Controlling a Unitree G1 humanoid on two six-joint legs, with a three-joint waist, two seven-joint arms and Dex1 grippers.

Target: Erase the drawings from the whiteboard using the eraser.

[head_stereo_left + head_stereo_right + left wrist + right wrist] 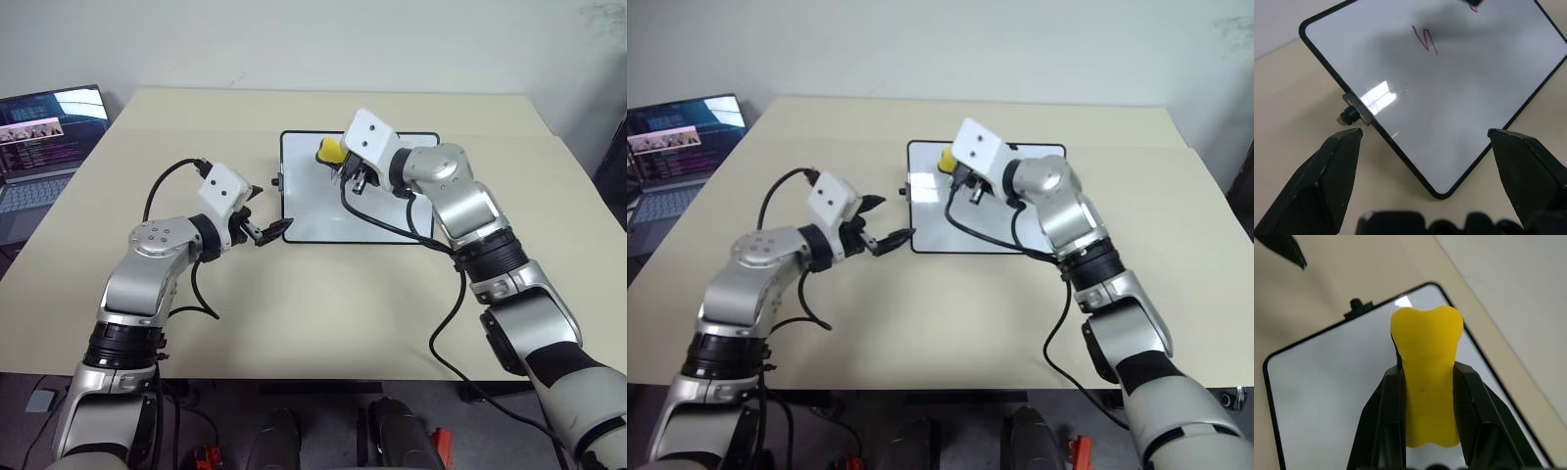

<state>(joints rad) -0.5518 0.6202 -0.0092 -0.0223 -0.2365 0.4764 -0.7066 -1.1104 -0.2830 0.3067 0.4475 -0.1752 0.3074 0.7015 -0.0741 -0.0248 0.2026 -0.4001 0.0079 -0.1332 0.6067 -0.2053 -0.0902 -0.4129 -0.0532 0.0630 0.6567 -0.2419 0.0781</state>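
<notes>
The whiteboard [313, 211] lies flat in the middle of the table. My right gripper [338, 162] hovers over its far part, shut on the yellow eraser [1426, 357], which sticks out past the fingertips. In the left wrist view a red drawing [1425, 39] shows on the board, and the edge of another drawing [1474, 6] sits farther off. My left gripper [272, 206] stands open at the board's near left corner, its two black fingers [1327, 171] spread to either side of that corner, close to the black knob [1347, 115] on the short side.
An open laptop [44, 147] stands at the far left edge of the beige table [323, 304]. Black cables loop from both wrists over the tabletop.
</notes>
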